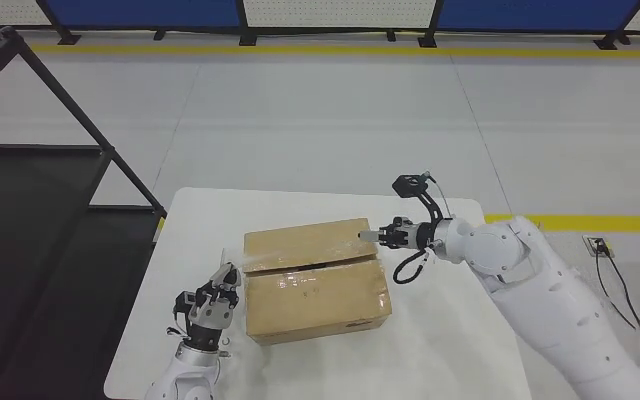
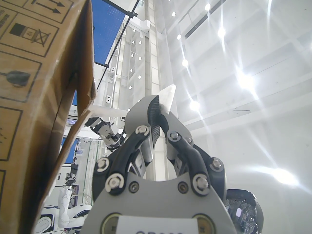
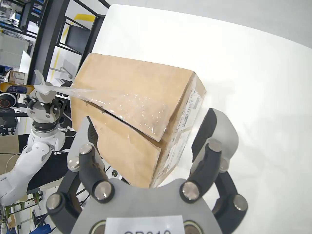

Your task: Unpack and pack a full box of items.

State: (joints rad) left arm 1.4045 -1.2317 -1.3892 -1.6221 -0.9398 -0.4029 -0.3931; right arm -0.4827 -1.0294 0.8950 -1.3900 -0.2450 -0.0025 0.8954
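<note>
**A:** How far along is it?

**B:** Very early, I'd judge. The white tabletop point(image 1: 440, 350) fills the lower middle of the top view. The cardboard box point(image 1: 315, 290) sits upright at its centre, with both top flaps point(image 3: 136, 81) lying down.

**A:** So it isn't open?

**B:** Not yet. The seam point(image 3: 126, 122) between the flaps gapes a little at the end nearer the right arm. Whatever is inside is hidden.

**A:** And the seal?

**B:** Partly peeled. A clear strip of tape point(image 3: 114, 96) is lifted off the lid along that seam. It stretches taut past the box's left edge, toward the lower left of the top view. Its other end looks stuck to the lid near the right-hand end.

**A:** What's holding it?

**B:** The left tool point(image 1: 224, 285), just beside the box's left end. Its fingers are pressed together, pinching the free end of the tape.

**A:** And the other?

**B:** The right tool point(image 1: 385, 236) is at the box's upper right corner in the top view. I can't tell whether it is touching or only very near. Its fingers are spread and hold nothing, and in its own wrist view they frame the box's near end.

**A:** What's left, then?

**B:** Nearly everything, by my reckoning. The tape has to come fully off and the flaps have to be folded back. Then the items come out, go back in, and the box is closed again.
</note>
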